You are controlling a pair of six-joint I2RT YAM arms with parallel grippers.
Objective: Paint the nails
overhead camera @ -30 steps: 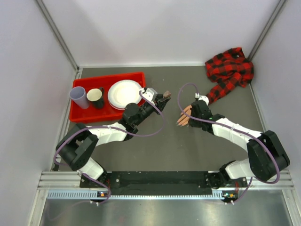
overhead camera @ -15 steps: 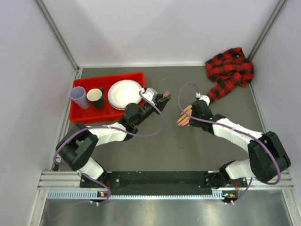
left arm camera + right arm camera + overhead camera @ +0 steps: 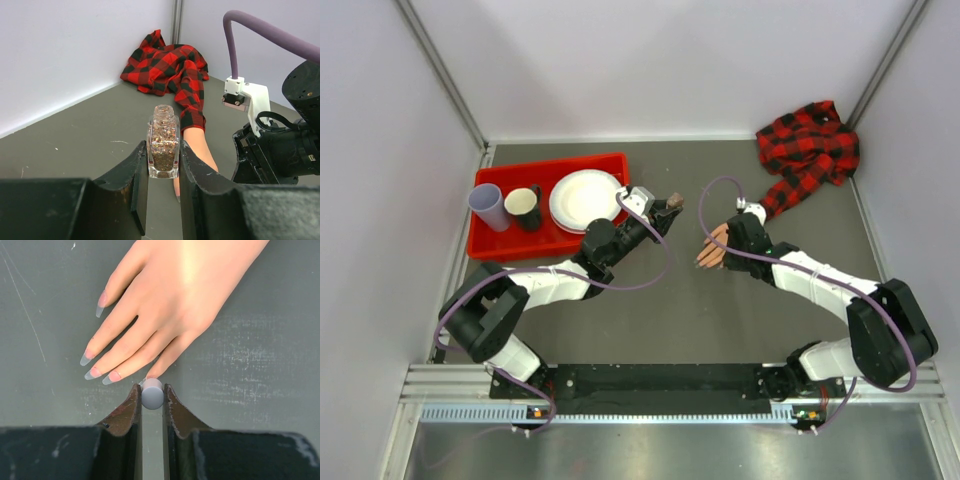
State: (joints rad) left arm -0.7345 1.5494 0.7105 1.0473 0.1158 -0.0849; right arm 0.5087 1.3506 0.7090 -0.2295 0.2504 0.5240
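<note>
clamping a grey round brush handle, the right gripper is seemingly painting clear nails just ahead on the peach mannequin hand; left gripper is gripping a glittery glass bottle; next, likely steady strokes.

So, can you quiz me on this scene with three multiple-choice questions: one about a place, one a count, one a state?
1. Where does the white plate lie? A in the red tray; B outside it, at the near edge; C outside it, in the far right corner.
2. How many cups stand in that tray? A one; B two; C four.
3. The left gripper is: A open, empty; B shut on a glitter polish bottle; C shut, empty.
Answers: 1 A, the plate rests inside the tray's walls. 2 B, a lilac cup and a dark cup stand beside the plate. 3 B, its jaws clamp the bottle's sides.
</note>
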